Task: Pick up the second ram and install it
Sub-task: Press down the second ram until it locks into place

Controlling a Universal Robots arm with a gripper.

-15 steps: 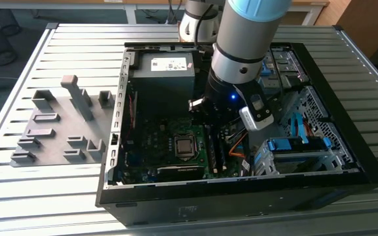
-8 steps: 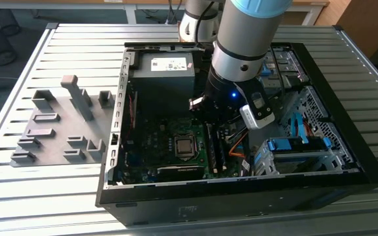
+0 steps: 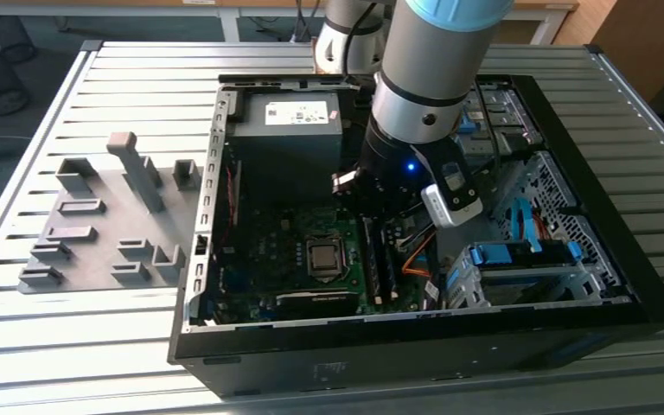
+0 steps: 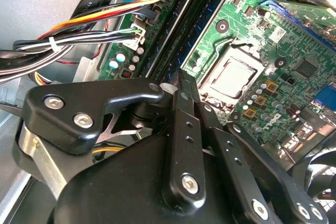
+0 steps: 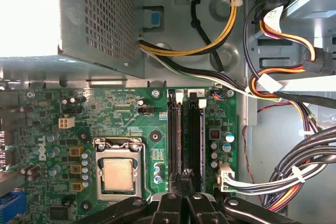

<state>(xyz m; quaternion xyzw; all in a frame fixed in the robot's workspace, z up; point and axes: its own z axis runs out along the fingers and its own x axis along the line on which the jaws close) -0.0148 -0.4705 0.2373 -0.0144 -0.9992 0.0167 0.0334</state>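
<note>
Exterior view: my tool (image 3: 369,201) hangs over the memory slots (image 3: 380,259), at the processor socket's (image 3: 324,257) three o'clock, for seating; grip state unclear.

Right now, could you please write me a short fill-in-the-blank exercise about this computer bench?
1. The gripper hangs over the ____ inside the computer case.
2. The grey holder tray lies on the exterior view's ____ of the case.
3. The board around the processor socket is coloured ____.
Missing words: motherboard; left; green.
</note>
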